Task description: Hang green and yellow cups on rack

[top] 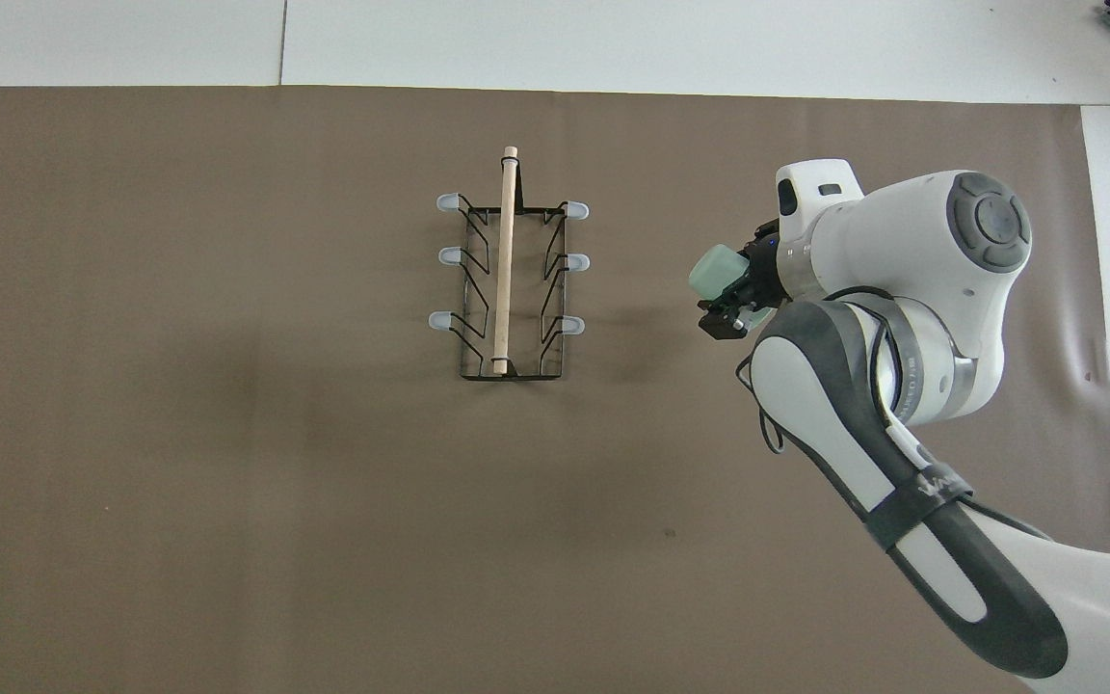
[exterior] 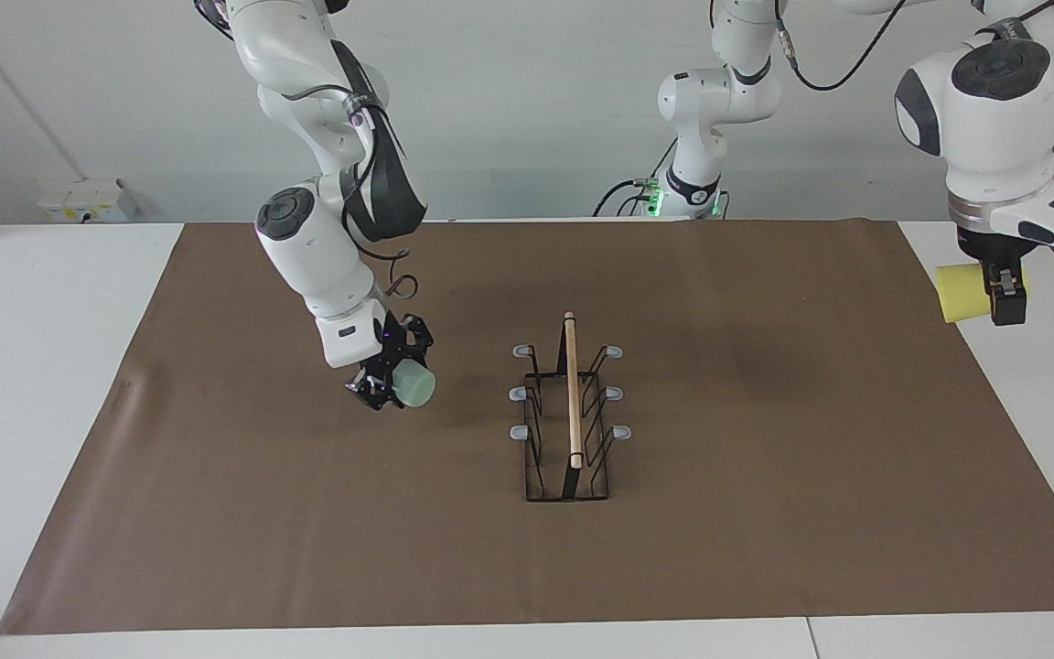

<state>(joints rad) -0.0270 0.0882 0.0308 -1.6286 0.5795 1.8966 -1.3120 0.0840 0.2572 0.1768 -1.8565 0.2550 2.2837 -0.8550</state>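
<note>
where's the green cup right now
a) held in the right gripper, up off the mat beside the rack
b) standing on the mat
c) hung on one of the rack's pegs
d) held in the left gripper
a: the green cup sits in the right gripper, in the air toward the right arm's end of the table, apart from the rack, whose pegs are all bare; the left gripper holds the yellow cup.
</note>
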